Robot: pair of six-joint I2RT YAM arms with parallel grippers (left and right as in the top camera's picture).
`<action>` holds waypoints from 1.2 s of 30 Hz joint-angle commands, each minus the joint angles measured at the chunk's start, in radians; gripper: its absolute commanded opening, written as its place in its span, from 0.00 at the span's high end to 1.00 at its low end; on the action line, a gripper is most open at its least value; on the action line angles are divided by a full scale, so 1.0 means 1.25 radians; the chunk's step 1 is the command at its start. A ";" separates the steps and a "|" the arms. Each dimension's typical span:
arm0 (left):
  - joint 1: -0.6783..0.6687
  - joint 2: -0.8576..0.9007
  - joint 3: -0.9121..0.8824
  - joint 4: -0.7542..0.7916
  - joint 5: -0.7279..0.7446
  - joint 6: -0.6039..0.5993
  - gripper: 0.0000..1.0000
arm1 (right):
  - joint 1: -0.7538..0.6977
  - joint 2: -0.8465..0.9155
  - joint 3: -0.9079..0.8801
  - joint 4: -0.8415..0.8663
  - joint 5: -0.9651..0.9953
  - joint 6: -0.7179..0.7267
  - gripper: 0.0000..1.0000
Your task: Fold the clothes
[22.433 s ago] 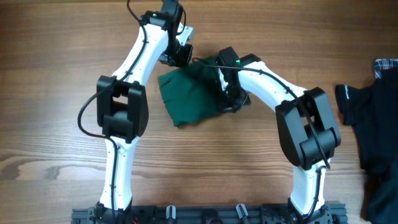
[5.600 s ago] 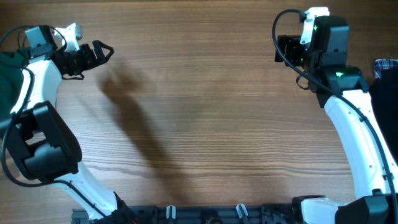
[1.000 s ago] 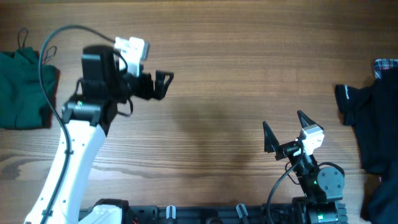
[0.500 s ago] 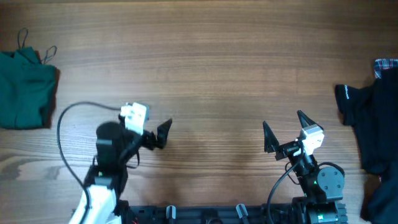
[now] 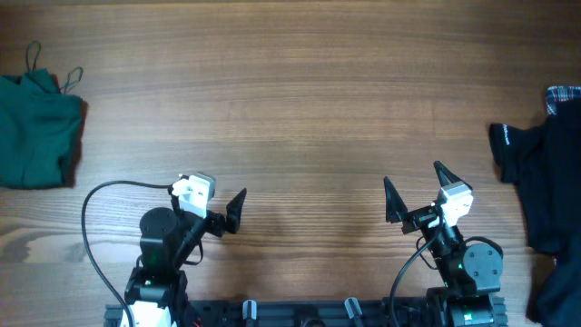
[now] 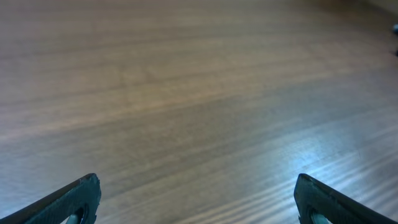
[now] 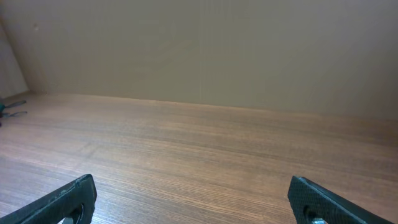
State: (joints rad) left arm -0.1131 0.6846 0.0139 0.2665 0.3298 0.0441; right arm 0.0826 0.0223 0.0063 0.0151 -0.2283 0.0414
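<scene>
A brown wood-grain table fills the scene; a plain beige wall rises behind it.

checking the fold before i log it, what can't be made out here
Green garment: overhead, cut off by the left edge; lower layers hidden.
Black garment, plaid cloth: overhead, cut off by the right edge.
Dark speck at left edge: right wrist, too small to identify.
</scene>
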 commanded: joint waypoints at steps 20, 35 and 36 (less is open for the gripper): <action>0.025 -0.528 -0.007 -0.274 -0.244 0.000 0.00 | 0.003 0.002 -0.001 0.004 -0.004 0.010 0.00; 0.076 -0.546 -0.007 -0.274 -0.244 0.000 0.00 | 0.003 0.002 -0.001 0.004 -0.004 0.010 0.00; 0.070 -0.546 -0.007 -0.274 -0.244 0.000 0.00 | 0.003 0.002 -0.001 0.004 -0.004 0.010 0.00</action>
State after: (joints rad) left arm -0.0235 0.0135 0.0093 -0.0689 0.0319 0.0437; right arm 0.0826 0.0235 0.0063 0.0151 -0.2283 0.0414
